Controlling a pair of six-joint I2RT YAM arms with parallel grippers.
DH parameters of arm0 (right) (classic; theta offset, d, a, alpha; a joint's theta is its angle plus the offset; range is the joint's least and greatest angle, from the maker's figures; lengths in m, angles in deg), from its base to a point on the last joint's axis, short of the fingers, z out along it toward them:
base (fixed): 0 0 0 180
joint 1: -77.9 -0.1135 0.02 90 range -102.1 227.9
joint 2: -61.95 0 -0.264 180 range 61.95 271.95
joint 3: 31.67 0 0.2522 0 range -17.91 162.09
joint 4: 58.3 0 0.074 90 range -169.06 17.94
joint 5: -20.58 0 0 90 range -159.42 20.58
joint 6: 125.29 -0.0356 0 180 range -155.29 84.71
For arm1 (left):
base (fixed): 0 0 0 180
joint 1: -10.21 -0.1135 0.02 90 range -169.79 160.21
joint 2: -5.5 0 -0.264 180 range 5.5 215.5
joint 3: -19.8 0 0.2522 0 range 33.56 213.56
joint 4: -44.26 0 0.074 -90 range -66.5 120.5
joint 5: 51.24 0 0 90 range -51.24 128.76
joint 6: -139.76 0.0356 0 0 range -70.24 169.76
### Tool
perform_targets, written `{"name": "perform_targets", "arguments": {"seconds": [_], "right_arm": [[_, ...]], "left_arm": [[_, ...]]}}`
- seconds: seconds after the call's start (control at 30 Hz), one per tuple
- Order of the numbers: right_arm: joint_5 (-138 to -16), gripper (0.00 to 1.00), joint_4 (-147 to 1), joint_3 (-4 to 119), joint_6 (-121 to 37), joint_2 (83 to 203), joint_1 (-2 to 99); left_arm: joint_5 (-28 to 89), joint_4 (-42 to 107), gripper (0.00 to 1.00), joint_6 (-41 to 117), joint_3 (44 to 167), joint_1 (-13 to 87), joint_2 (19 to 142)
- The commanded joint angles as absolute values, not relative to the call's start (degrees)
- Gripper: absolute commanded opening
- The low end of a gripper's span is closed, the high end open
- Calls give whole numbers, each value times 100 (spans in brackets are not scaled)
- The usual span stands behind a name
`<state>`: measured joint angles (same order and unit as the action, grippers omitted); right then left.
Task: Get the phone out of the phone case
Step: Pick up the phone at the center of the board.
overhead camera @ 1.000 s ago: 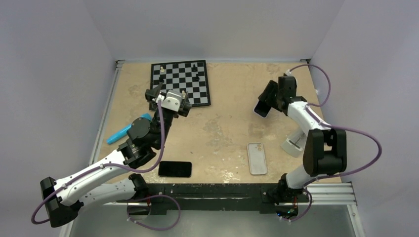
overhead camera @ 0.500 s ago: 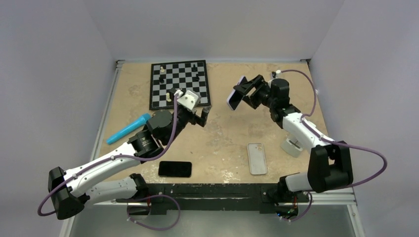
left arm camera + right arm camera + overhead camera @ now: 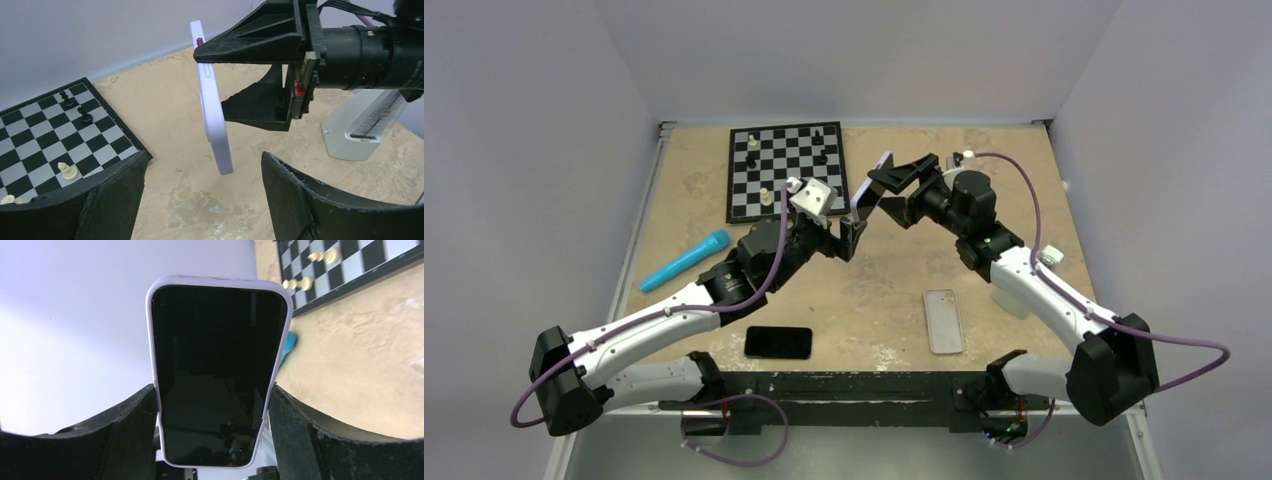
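A phone with a black screen in a lilac case [image 3: 870, 187] is held in the air over the middle of the table. My right gripper [image 3: 886, 186] is shut on its two long edges; in the right wrist view the phone [image 3: 220, 370] fills the gap between the fingers [image 3: 125, 420]. My left gripper [image 3: 836, 238] is open just below and left of the phone. In the left wrist view the case's edge [image 3: 214, 115] hangs above the wide gap of the left gripper [image 3: 202, 160], touching neither finger.
A chessboard [image 3: 789, 170] with a few pieces lies at the back. A blue microphone [image 3: 684, 260] lies at the left. A bare black phone [image 3: 778, 342] and a silvery phone-shaped piece [image 3: 944, 320] lie near the front edge. A white metronome [image 3: 360, 127] sits at the right.
My right arm has swung left from the far right, carrying the cased phone to the centre. My left arm has moved right, its open gripper now under the phone's lower end.
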<state>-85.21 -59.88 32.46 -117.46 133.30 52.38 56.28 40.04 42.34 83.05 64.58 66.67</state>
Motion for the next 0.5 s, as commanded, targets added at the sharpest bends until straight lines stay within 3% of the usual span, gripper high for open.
{"name": "perform_targets", "arguments": {"seconds": [0.0,0.27,0.33,0.47], "right_arm": [[-8204,0,-5264,3222,-12319,12962,4824],[-8169,0,-4968,3328,-12637,13131,4313],[-8072,0,-4884,3289,-12711,13131,4201],[-7787,0,-4867,3137,-12658,12986,4058]], "left_arm": [[5971,4108,80,4039,8344,6418,6636],[6108,4444,71,4377,8138,6418,6546],[6215,4423,63,4426,8138,6418,6548],[5984,4407,35,4637,8154,6420,6515]]}}
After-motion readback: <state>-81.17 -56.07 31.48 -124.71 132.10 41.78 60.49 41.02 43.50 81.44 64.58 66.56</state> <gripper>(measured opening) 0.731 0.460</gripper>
